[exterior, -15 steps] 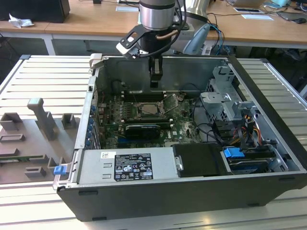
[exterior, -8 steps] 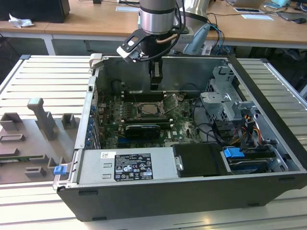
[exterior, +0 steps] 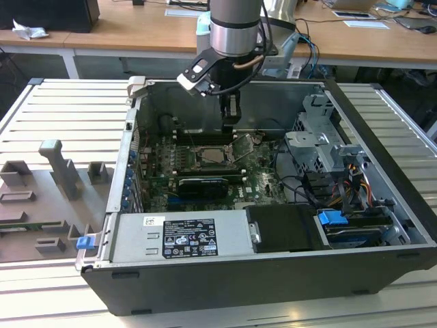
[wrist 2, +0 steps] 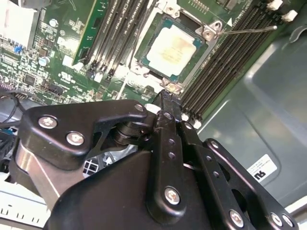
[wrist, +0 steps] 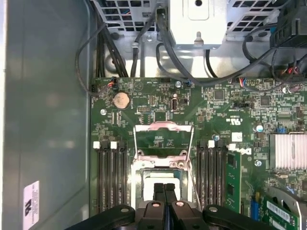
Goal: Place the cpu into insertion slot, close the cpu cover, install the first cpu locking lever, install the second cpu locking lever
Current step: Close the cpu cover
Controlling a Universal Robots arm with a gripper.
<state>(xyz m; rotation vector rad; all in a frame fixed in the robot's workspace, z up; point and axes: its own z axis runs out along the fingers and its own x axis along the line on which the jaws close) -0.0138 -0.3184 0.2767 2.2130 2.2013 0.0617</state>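
- Pale silver-beige square cpu point(wrist 2: 175, 45) lies seated in the silver-rimmed square insertion slot point(wrist: 136, 179).
- Hinged silver frame cpu cover point(wrist: 164, 127) stands raised; closing it is judged the step in hand.
- Black fingers point(wrist: 159, 192) are pressed together, empty, beside the slot.
- Closing calls for pushing the cover's free edge down.

You get even, bright room light in the exterior view: the ribbed table point(exterior: 61, 109) reads pale, while the inside of the computer case point(exterior: 287, 102) sits noticeably dimmer. In the second wrist view the chip point(wrist 2: 175, 48) catches a pale glare, and the black gripper point(wrist 2: 165, 96) reads dark with small glints on its screws. In the first wrist view the grey wall point(wrist: 43, 120) shows soft bright patches, and the metal bracket point(wrist: 196, 21) looks nearly washed out.
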